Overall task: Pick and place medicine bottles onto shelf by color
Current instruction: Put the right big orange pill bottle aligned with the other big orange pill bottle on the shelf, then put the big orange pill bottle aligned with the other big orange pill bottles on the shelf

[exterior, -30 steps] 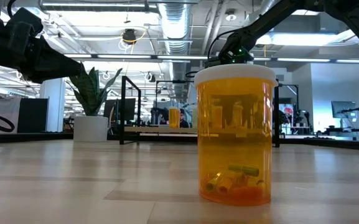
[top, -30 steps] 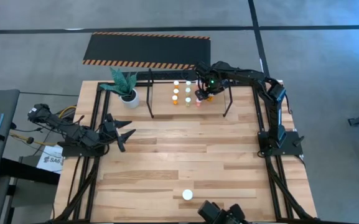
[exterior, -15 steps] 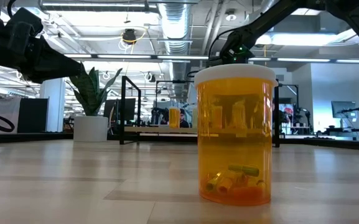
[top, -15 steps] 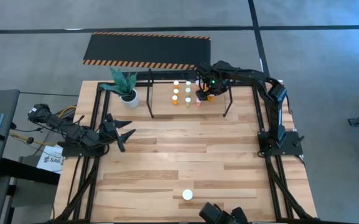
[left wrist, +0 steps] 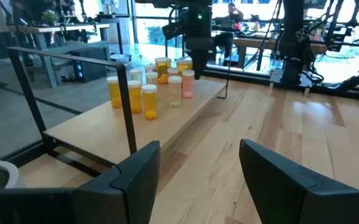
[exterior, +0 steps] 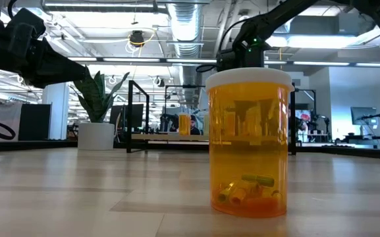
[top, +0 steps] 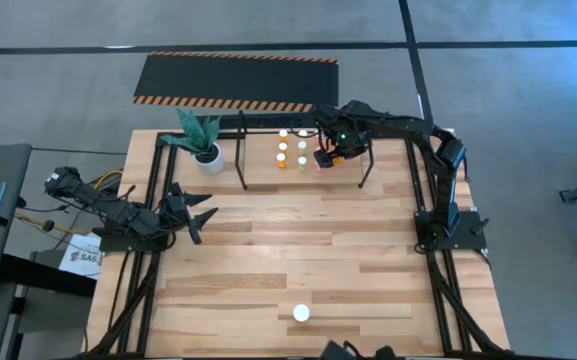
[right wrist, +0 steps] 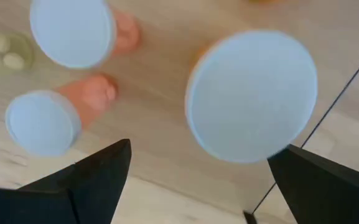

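Note:
Several white-capped medicine bottles (top: 292,147) stand in rows on the shelf (top: 260,150), a black tube frame at the table's far side. My right gripper (top: 327,151) hovers open above the shelf's right part, pointing down. Under it stand a wide white cap (right wrist: 251,93) over an orange body and two smaller reddish bottles (right wrist: 73,31). One more orange bottle (top: 301,313) stands on its base near the table's front edge, large in the low view (exterior: 249,141). My left gripper (left wrist: 198,168) waits open at the table's left side.
A white pot with a green plant (top: 206,152) stands left of the shelf. A black hazard-striped mat (top: 233,80) lies on the floor beyond the table. Bare wooden table top (top: 308,240) stretches between the shelf and the front bottle.
My right gripper has risen a little above the bottles on the shelf. The bottles stand as before.

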Available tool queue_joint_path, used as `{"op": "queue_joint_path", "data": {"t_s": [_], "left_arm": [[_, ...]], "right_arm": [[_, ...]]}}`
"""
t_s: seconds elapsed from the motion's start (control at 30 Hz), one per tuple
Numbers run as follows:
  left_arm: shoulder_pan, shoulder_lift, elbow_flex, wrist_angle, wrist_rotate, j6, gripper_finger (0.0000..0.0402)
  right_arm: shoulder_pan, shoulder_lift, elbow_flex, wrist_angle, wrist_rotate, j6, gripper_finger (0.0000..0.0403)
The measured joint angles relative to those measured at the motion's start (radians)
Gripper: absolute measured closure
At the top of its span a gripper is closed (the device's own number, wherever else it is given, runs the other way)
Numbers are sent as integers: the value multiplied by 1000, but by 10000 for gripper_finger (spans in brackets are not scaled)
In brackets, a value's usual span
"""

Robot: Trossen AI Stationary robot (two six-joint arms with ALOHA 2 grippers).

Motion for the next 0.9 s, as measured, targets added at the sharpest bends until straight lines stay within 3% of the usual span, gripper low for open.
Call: {"op": "queue_joint_path", "data": {"t_s": [0.5,0.9], "left_arm": [[0,0,0,0,0,0,193],[0,0,0,0,0,0,193]], "right_arm": [[55,0,0,-64,-18,102,4],[94,0,0,-69,-19,45,4]]}}
